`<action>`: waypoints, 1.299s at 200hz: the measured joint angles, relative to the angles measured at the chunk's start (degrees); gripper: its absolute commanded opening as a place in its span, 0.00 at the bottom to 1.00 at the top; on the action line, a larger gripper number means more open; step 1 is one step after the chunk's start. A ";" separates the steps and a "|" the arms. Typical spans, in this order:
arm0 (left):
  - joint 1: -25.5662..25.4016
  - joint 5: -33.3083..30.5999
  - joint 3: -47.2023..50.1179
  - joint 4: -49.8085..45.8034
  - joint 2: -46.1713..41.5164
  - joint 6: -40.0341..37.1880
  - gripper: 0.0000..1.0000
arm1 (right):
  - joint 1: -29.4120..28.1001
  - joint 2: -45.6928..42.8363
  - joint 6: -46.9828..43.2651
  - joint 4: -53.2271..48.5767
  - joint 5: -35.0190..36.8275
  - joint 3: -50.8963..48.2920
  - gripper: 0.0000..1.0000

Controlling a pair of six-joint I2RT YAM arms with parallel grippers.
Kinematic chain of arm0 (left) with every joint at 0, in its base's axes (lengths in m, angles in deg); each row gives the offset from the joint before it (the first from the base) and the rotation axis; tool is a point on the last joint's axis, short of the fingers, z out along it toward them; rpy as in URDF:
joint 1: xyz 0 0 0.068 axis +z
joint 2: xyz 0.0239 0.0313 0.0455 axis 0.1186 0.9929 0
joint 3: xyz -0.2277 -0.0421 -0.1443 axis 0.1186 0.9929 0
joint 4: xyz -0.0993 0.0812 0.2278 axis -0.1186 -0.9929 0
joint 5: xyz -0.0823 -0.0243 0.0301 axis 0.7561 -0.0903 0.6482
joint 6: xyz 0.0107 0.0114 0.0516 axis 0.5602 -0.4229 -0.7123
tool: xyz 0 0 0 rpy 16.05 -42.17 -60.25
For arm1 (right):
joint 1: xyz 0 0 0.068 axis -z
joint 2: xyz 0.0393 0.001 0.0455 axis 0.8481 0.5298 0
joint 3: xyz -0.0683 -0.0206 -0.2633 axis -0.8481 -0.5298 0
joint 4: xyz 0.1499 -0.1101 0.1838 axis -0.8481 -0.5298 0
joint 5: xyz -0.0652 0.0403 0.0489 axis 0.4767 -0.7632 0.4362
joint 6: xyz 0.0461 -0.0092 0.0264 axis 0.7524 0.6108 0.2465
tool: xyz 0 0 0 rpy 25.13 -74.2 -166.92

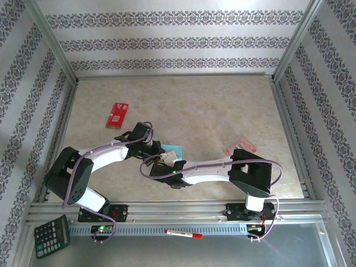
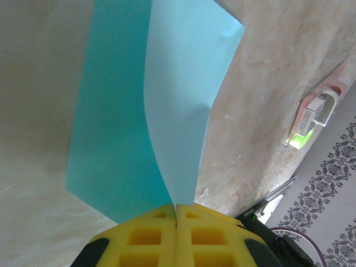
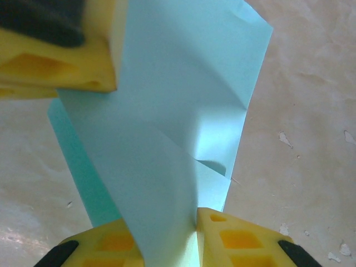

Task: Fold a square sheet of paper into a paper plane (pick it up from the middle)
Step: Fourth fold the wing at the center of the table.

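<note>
The square sheet of paper (image 1: 173, 149) is light teal-blue, creased lengthwise, and lies between the two arms near the table's front middle. My left gripper (image 1: 152, 146) is shut on it. In the left wrist view the paper (image 2: 119, 117) rises out of the closed yellow pads (image 2: 156, 236), with one paler flap standing up along the crease. My right gripper (image 1: 165, 164) reaches around the sheet from the opposite side. A raised flap of paper (image 3: 167, 111) runs down between its yellow fingers (image 3: 239, 239). The left gripper's pads (image 3: 61, 58) pinch the sheet at the upper left of that view.
A red rectangular packet (image 1: 117, 114) lies at the back left. A small pink packet (image 1: 240, 147) sits by the right arm. A calculator (image 1: 52, 236) and a marker (image 1: 183, 233) rest in front of the metal rail. Patterned walls enclose the table.
</note>
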 measured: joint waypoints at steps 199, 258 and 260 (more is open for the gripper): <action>-0.70 0.00 0.00 0.00 0.00 0.00 0.00 | 0.00 0.00 -0.31 0.02 0.02 -0.17 0.19; -0.72 0.00 0.02 0.00 0.11 0.00 0.00 | 0.00 0.00 -0.28 0.02 0.02 -0.17 0.13; -0.72 0.00 0.02 0.00 0.11 0.00 0.00 | 0.00 0.00 -0.28 0.02 0.02 -0.17 0.13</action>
